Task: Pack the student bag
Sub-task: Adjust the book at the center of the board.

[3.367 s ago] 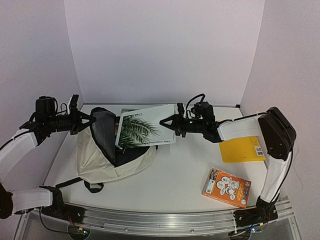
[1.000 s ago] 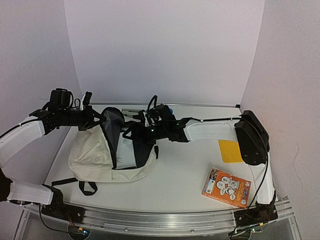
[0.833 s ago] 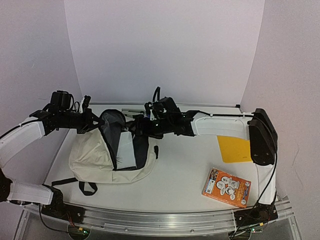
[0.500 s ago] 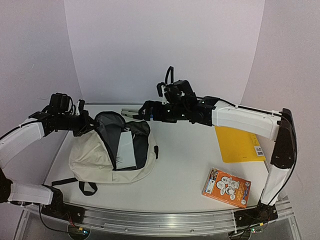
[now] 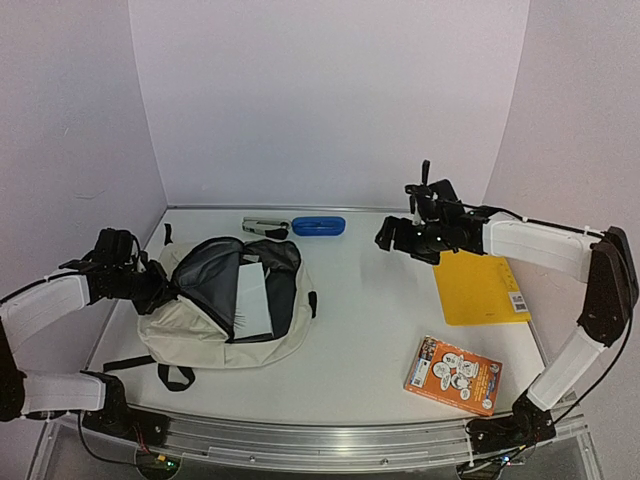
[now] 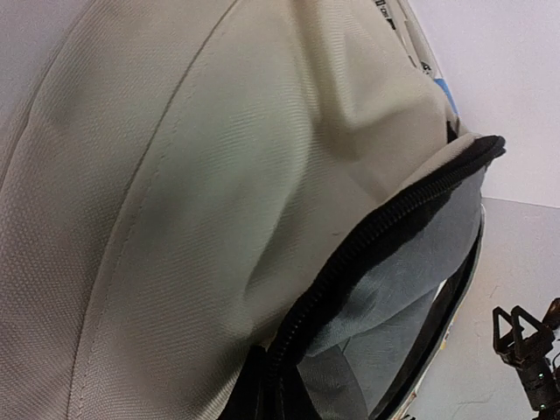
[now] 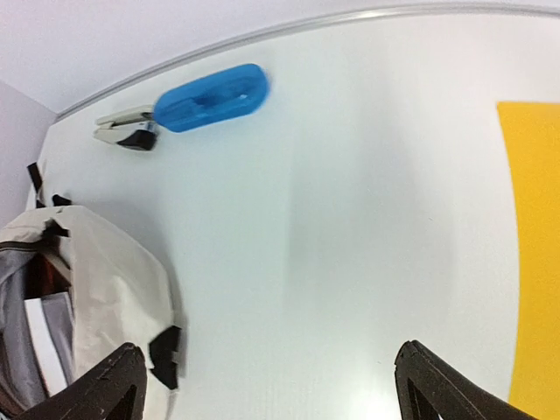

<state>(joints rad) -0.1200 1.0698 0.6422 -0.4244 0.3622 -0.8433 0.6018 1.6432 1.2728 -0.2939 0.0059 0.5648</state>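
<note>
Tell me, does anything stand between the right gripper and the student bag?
Nothing visible does. The blue case and the stapler lie near the back wall, off the line from the right gripper to the student bag.

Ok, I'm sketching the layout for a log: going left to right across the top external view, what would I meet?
Left gripper → student bag → blue case → right gripper → yellow book. The stapler and the orange book overlap others sideways, so they are left out.

Plain pale booth, evenly lit.
Back wall (image 5: pixel 320 100) and side walls (image 5: pixel 60 120) enclose a white tabletop (image 5: pixel 360 330); a metal rail (image 5: pixel 320 442) runs along its near edge.
</note>
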